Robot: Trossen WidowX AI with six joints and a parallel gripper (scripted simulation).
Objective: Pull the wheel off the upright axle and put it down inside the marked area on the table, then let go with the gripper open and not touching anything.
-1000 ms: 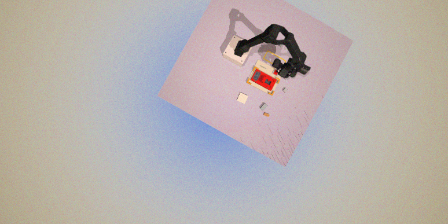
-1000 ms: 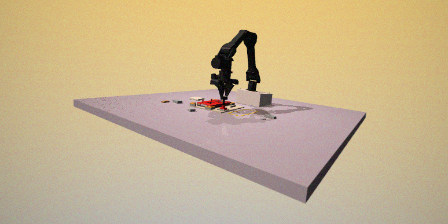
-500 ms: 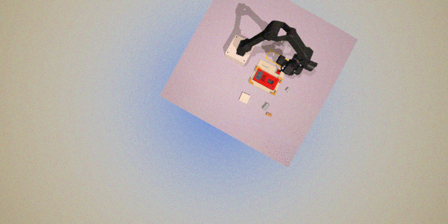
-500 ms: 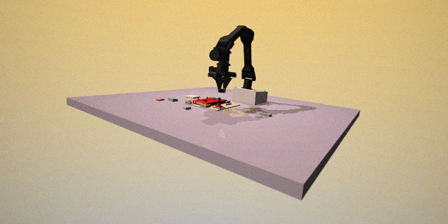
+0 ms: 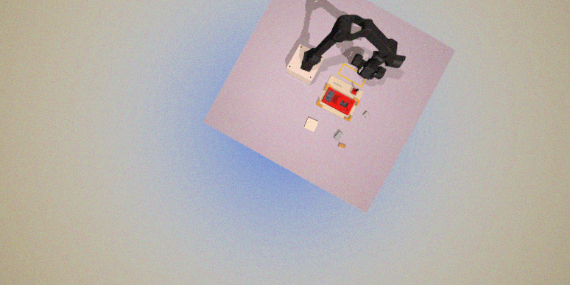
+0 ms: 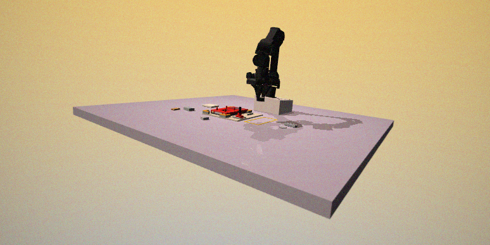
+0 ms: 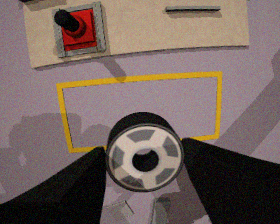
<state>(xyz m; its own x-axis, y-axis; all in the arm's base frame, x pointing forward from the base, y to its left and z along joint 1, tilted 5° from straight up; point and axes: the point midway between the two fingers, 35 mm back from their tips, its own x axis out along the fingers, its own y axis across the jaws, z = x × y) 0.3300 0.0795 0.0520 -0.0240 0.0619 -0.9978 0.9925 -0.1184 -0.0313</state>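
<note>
My gripper (image 5: 363, 70) (image 7: 143, 150) is shut on the wheel, fingers on both sides. The wheel (image 6: 260, 99) is black-rimmed with a pale spoked face, which shows in the wrist view (image 7: 128, 159). It is off the axle and held in the air above the table. The upright axle (image 5: 356, 90) (image 6: 240, 110) (image 7: 70, 22) is bare, black-tipped on a red base. The marked area (image 5: 350, 79) (image 6: 267, 122) (image 7: 166, 76) is a yellow outline on the table. In the wrist view the wheel overlaps its near edge; the exact height is hard to tell.
A cream plate (image 7: 141, 30) bears the axle base and a red board (image 5: 347, 110) (image 6: 219, 111) with orange corner brackets. Small grey parts (image 6: 290, 125) lie beyond the marked area. A cream block (image 5: 311, 124), grey blocks and an orange block (image 5: 342, 145) lie past the board.
</note>
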